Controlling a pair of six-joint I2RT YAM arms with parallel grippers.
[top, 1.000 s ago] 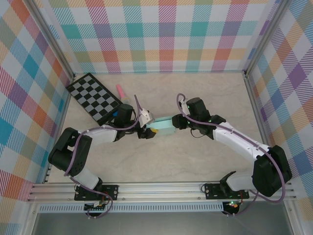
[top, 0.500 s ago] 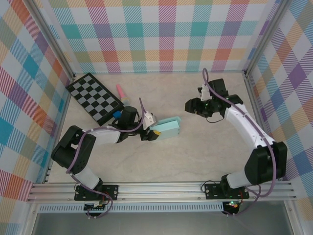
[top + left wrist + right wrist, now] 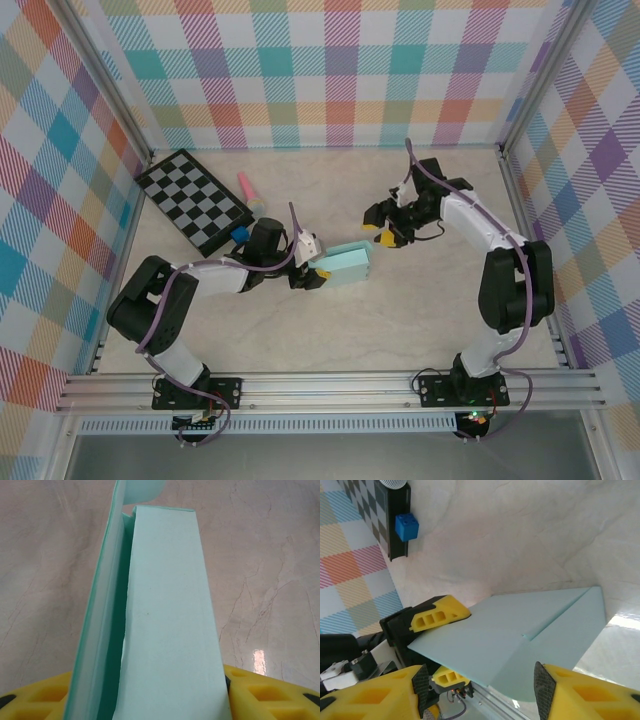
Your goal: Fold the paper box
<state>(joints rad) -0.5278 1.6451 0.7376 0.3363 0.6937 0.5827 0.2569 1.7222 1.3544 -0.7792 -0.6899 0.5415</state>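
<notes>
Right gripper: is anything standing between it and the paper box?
Nothing visible does. The right gripper, open, sits just beyond the paper box with bare table between them. The left gripper clamps the box's opposite end.

Checkerboard (image 3: 193, 200) is laid flat at the far-left of the bench (image 3: 330, 330), angled to the walls. Blue cube (image 3: 240, 234) is set at the board's near-right edge; in the right wrist view the cube (image 3: 406, 527) is seen touching that edge. Pink stick (image 3: 246, 186) is laid just beside the board's right side. Bench is finished in pale marble pattern, enclosed by plaid walls (image 3: 340, 70). Aluminium rails (image 3: 330, 385) are run along the near edge.
</notes>
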